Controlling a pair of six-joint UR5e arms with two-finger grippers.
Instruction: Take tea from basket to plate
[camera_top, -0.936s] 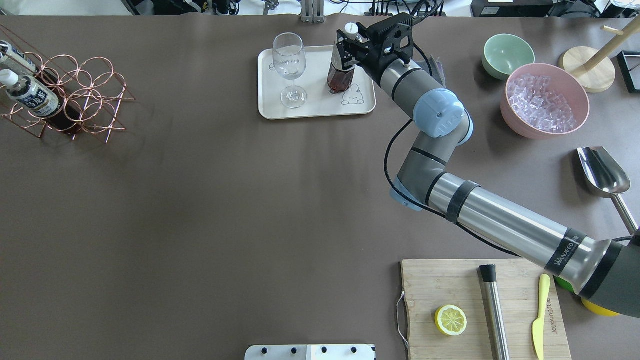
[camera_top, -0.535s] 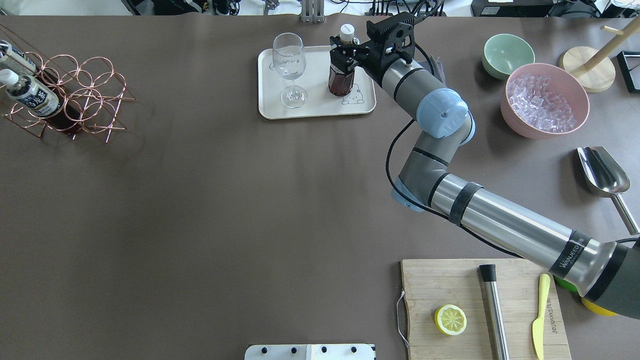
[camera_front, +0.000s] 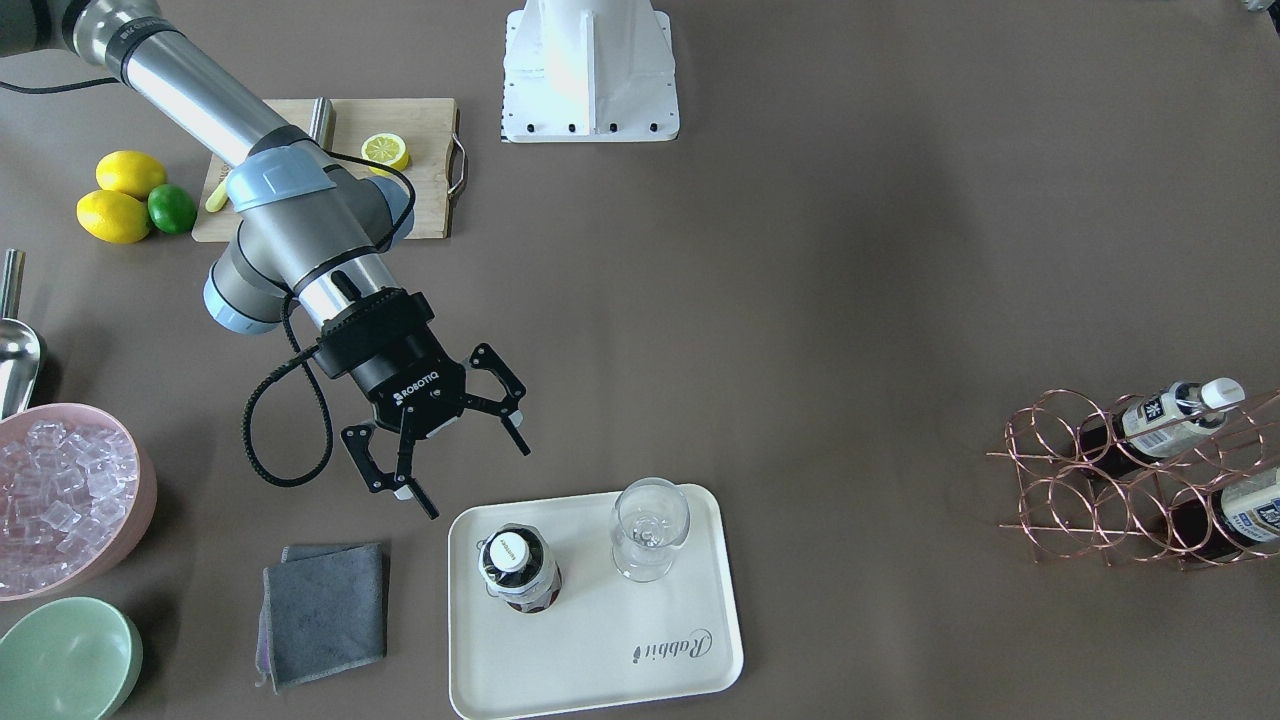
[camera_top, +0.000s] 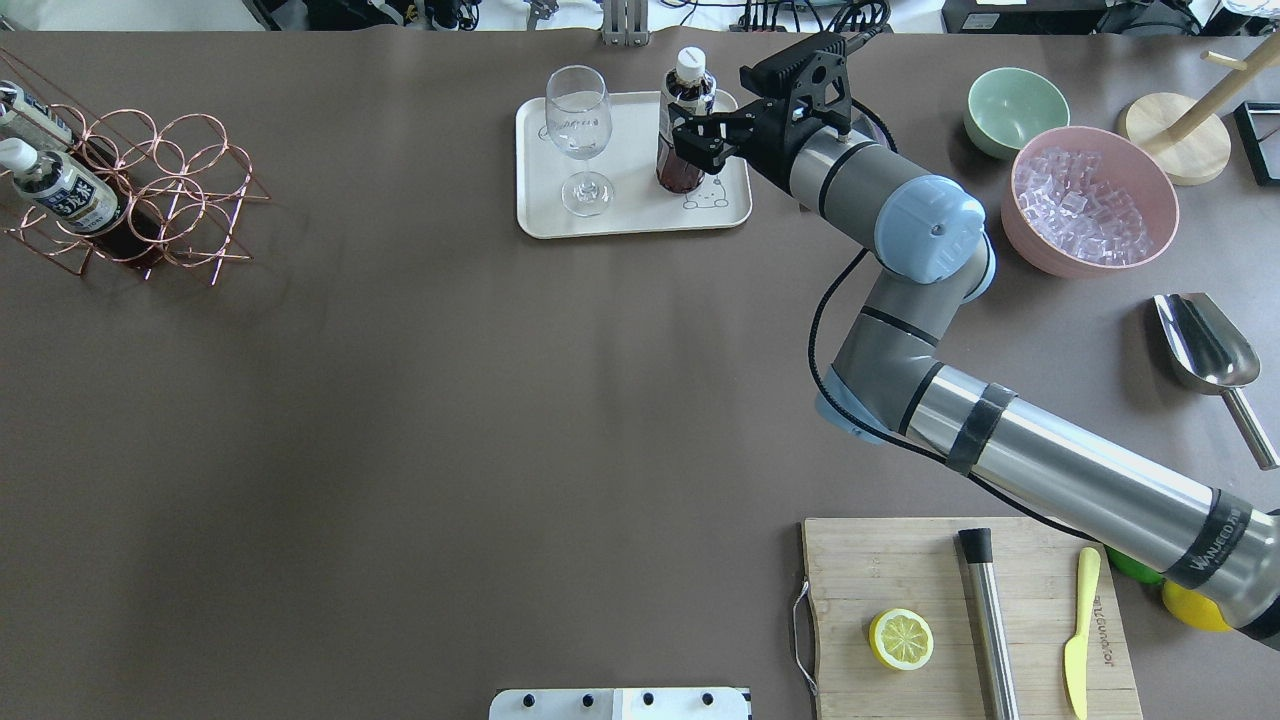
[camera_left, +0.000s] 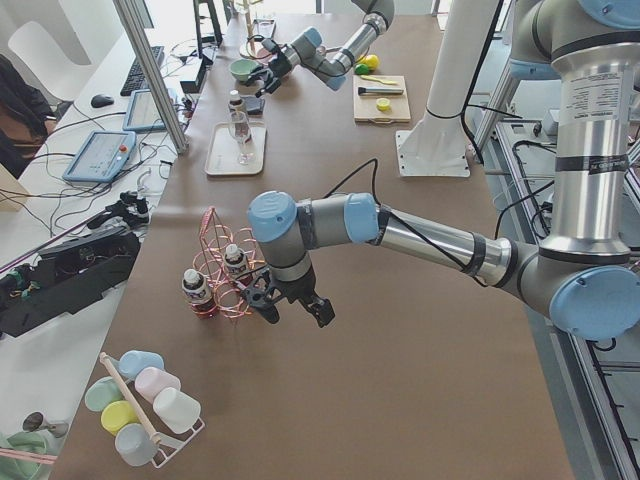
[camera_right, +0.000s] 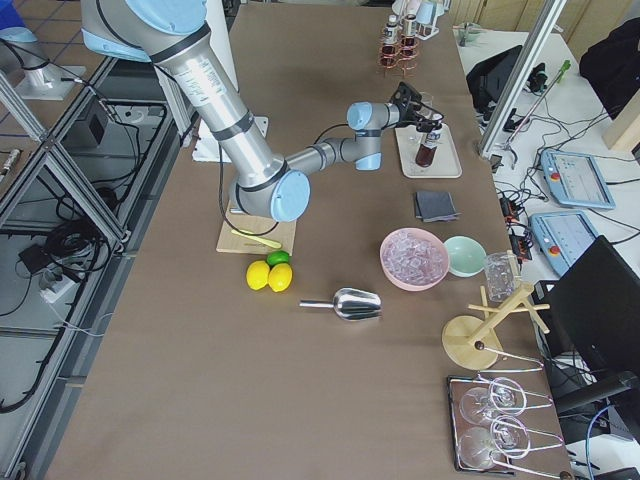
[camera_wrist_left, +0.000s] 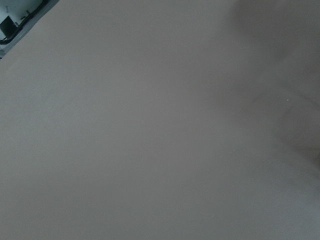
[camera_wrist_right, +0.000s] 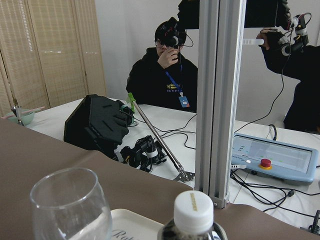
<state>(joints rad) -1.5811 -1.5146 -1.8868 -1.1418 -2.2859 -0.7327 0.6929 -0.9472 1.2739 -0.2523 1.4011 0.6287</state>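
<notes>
One tea bottle (camera_top: 688, 95) stands upright on the cream plate (camera_top: 640, 212), next to the bear drawing. It also shows in the front view (camera_front: 518, 572) on the plate (camera_front: 600, 655). My right gripper (camera_top: 690, 146) is open and empty, drawn back just off the bottle and the plate's edge (camera_front: 478, 482). The right wrist view shows the white cap (camera_wrist_right: 192, 212). Two more tea bottles (camera_top: 62, 190) lie in the copper wire basket (camera_top: 180, 180) at far left. My left gripper (camera_left: 293, 307) shows only in the left side view, beside the basket (camera_left: 222, 285); it is open and empty.
A wine glass (camera_top: 580, 135) stands on the plate left of the bottle. A grey cloth (camera_front: 322, 612), a pink bowl of ice (camera_top: 1090, 200) and a green bowl (camera_top: 1015, 110) lie right of the plate. A cutting board (camera_top: 1030, 590) with half a lemon lies near me.
My right gripper set the tea bottle upright on the plate, opened, let it go and drew back to the right and toward me. The bottle stays standing.
</notes>
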